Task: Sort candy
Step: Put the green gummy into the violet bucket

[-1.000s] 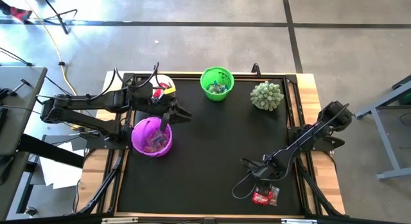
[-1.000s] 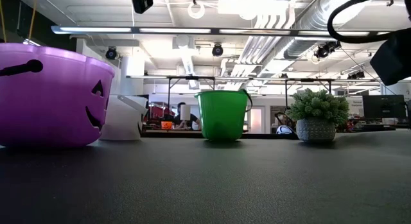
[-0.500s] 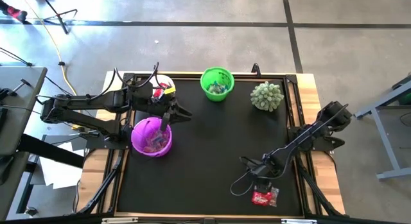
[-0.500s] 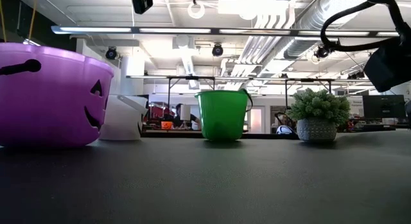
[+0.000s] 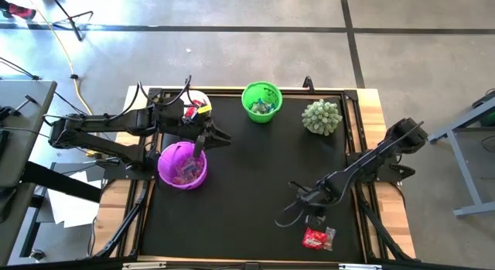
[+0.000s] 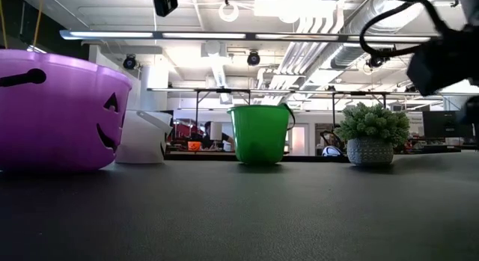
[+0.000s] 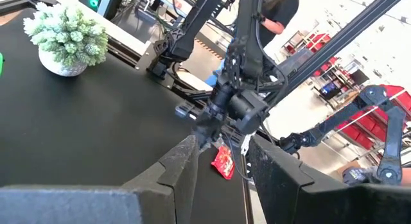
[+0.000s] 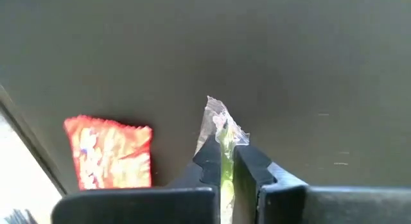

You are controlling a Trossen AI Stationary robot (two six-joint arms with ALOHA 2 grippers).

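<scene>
A black mat [image 5: 255, 177] covers the table, with grey concrete floor around it and an open workshop with ceiling lights behind in the low view. At the far left the left arm reaches in from the table edge; its gripper [image 5: 219, 137] hangs just beside the purple bucket [image 5: 182, 165], fingers [image 7: 176, 166] apart with nothing between them. The purple bucket, which has a pumpkin face in the low view, holds several candies. Behind it, at the mat's back edge, sits a white bucket [image 5: 196, 104] with red bits in it. Further right along the back edge stands the green bucket [image 5: 261, 100], also with wrapped candies inside. Right of that is a spiky pale-green plant [image 5: 321, 115] in a small pot. Near the front right, the right gripper [image 5: 303, 199] is above the mat, pinched shut on a candy [image 8: 221, 137] with a clear, crinkled wrapper and a yellow-green middle. Just beside it, toward the front edge, a red candy pack [image 5: 318, 238] lies flat on the mat
</scene>
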